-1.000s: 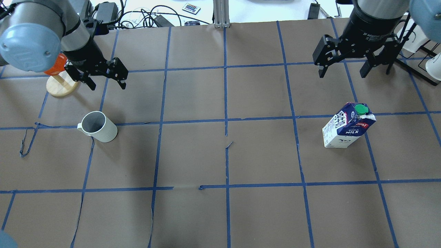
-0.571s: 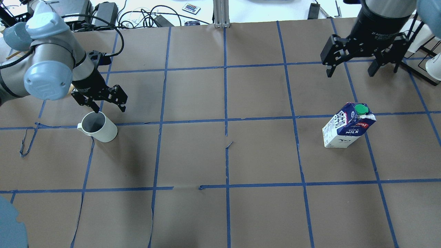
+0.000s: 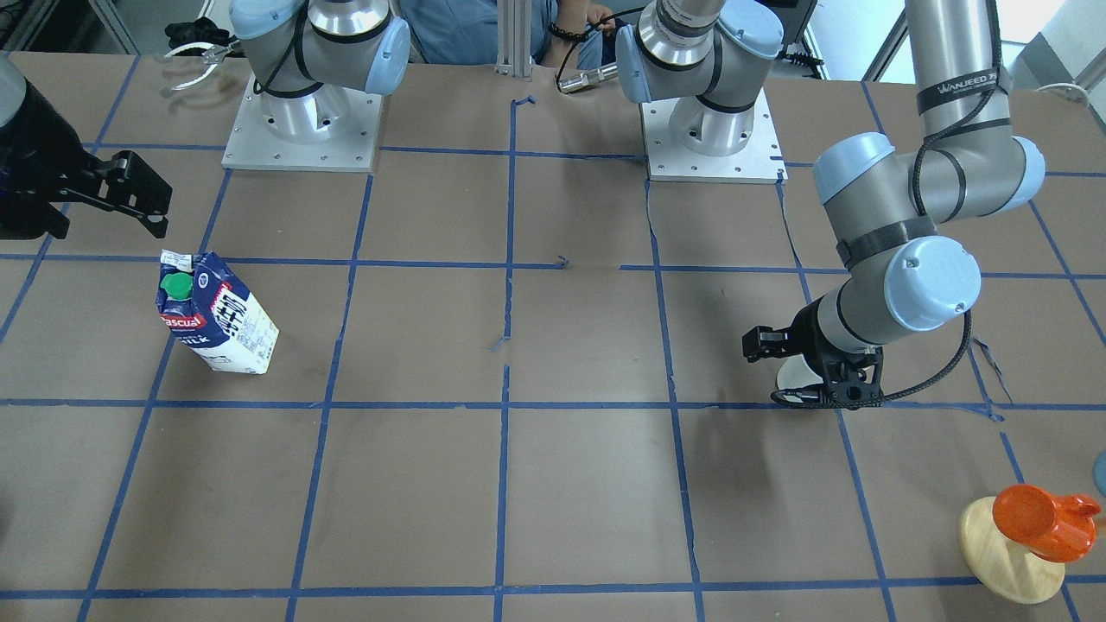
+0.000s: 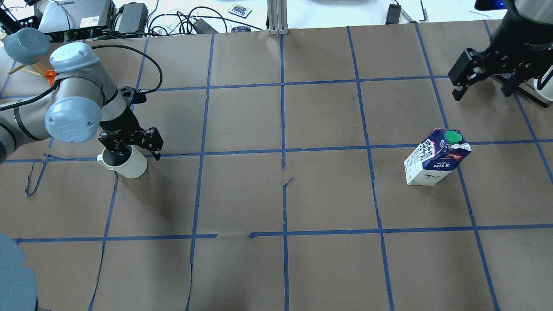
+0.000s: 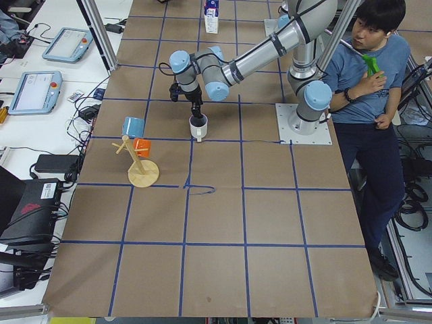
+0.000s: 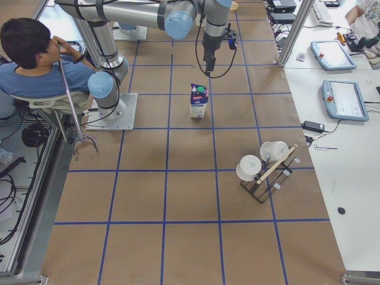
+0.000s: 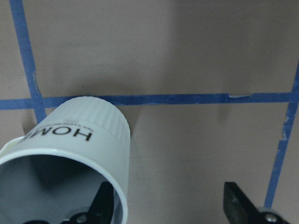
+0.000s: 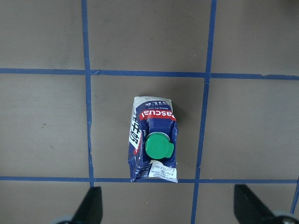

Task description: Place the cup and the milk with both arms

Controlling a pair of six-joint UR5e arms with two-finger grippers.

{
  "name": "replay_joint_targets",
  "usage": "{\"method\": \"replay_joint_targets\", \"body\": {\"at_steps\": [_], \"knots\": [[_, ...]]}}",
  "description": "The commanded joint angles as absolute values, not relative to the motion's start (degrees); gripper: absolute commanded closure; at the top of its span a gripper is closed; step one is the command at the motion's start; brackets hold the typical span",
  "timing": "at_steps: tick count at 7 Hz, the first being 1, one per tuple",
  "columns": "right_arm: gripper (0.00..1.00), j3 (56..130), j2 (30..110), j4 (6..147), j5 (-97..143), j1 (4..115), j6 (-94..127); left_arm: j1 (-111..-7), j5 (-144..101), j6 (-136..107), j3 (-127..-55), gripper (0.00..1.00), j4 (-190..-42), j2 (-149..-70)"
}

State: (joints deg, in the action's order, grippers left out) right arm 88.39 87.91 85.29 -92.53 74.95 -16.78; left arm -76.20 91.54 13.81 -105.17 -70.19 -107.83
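The white cup (image 4: 129,166) stands upright at the left of the table, also seen in the front view (image 3: 791,377) and left wrist view (image 7: 79,135). My left gripper (image 4: 131,151) is open and straddles the cup's rim: one finger (image 7: 103,205) is inside, the other (image 7: 238,205) outside. The milk (image 4: 436,162) stands upright at the right, alone, also in the front view (image 3: 216,315). My right gripper (image 4: 483,91) is open and empty, high up and beyond the carton; its wrist view looks down on the milk (image 8: 154,140).
An orange cup on a wooden stand (image 3: 1037,518) sits beyond the white cup near the table's left end. A rack with white cups (image 6: 261,169) stands at the right end. Blue tape lines grid the brown table (image 4: 285,194). A person (image 5: 371,74) sits behind the robot.
My left gripper came down and toward me onto the cup, one finger now inside it. My right gripper moved further right. The cup and the milk have not moved.
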Motion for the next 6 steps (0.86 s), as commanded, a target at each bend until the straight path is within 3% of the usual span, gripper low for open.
{"method": "replay_joint_targets", "body": {"at_steps": [1,6], "knots": [[0.0,89.64,87.89,85.34,-92.46,71.56,-18.71,-76.11,93.24,13.89,-104.77,1.0,-69.96,-107.76],[0.0,90.0,87.89,85.61,-92.55,71.1,-22.41,-80.74,92.29,2.85,-100.29,1.0,-69.52,-106.09]]}}
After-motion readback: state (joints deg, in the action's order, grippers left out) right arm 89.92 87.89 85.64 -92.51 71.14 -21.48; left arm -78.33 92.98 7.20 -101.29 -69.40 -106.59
